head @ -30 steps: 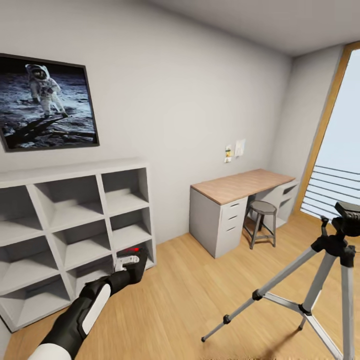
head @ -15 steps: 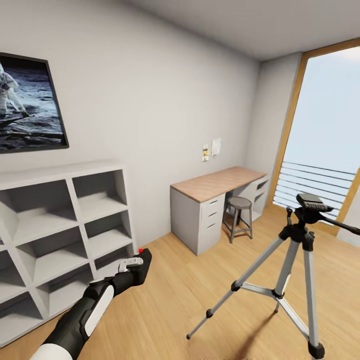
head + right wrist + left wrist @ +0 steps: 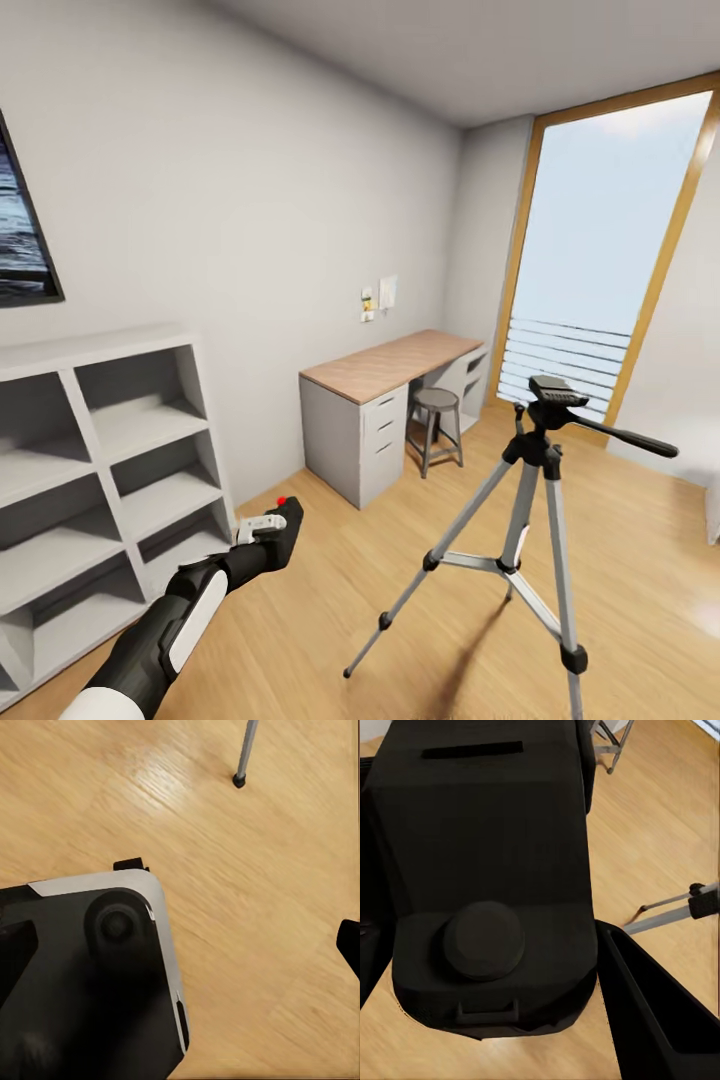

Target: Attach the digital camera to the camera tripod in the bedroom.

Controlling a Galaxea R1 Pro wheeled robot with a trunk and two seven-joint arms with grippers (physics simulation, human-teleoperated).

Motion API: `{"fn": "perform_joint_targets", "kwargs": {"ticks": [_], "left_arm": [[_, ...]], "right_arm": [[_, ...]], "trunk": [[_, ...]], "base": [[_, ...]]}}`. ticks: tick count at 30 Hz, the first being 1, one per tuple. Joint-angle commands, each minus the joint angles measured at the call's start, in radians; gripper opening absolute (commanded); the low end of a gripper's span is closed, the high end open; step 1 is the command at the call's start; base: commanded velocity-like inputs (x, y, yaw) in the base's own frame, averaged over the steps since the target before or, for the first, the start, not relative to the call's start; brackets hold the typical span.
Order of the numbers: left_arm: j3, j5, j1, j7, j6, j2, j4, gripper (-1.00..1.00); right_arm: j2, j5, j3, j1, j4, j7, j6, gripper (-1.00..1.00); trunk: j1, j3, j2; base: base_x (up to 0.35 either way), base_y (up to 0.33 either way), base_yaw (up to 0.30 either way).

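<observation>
Bedroom with light wood floor (image 3: 330, 610), pale grey walls, tall window (image 3: 600, 290) with wood frame at right. Grey cube shelf (image 3: 90, 480) against the left wall, dark framed picture (image 3: 20, 230) cut off at the edge above it. Desk (image 3: 385, 400) with wood top and white drawers further back, round stool (image 3: 437, 425) tucked beside it.

Camera tripod (image 3: 525, 520) stands right of centre on the floor, three silver legs spread, black head on top with pan handle sticking out to the right, plate bare.

Left arm reaches forward low at left; left gripper (image 3: 268, 535) clamped on the digital camera (image 3: 282, 530), red button on top visible. Left wrist view: camera body (image 3: 484, 862) between the dark fingers (image 3: 660, 1012), one tripod leg (image 3: 671, 911) on the floor beyond. Camera well apart from tripod head.

Right wrist view: floor, a tripod foot (image 3: 239, 780), part of the robot's dark base (image 3: 90, 975). Right gripper state: cannot tell.
</observation>
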Motion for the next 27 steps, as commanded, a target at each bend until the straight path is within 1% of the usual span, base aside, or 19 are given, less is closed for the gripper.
{"fn": "perform_joint_targets", "kwargs": {"ticks": [1,13,22,27], "left_arm": [[-0.001,0.002,-0.001,-0.001,0.004,0.001,-0.001,-1.00],[-0.001,0.002,-0.001,0.004,0.001,0.001,-0.020,-1.00],[-0.001,0.003,-0.001,0.005,0.001,0.001,-0.022,-1.00],[0.000,0.003,-0.001,0.005,0.002,0.001,-0.022,-1.00]], "right_arm": [[0.000,-0.006,-0.005,-0.002,0.003,0.002,-0.007,1.00],[0.000,-0.007,-0.005,-0.002,0.003,0.001,-0.007,1.00],[0.000,-0.008,-0.005,-0.002,0.003,-0.001,-0.007,1.00],[0.000,-0.011,-0.006,-0.002,0.003,-0.009,-0.007,1.00]], "trunk": [[0.000,-0.002,-0.002],[0.000,-0.002,-0.002],[0.000,-0.002,-0.002],[0.000,-0.002,-0.002]], "base": [[0.000,0.000,-0.291],[0.000,0.000,-0.285],[0.000,0.000,-0.086],[0.000,0.000,-0.199]]}}
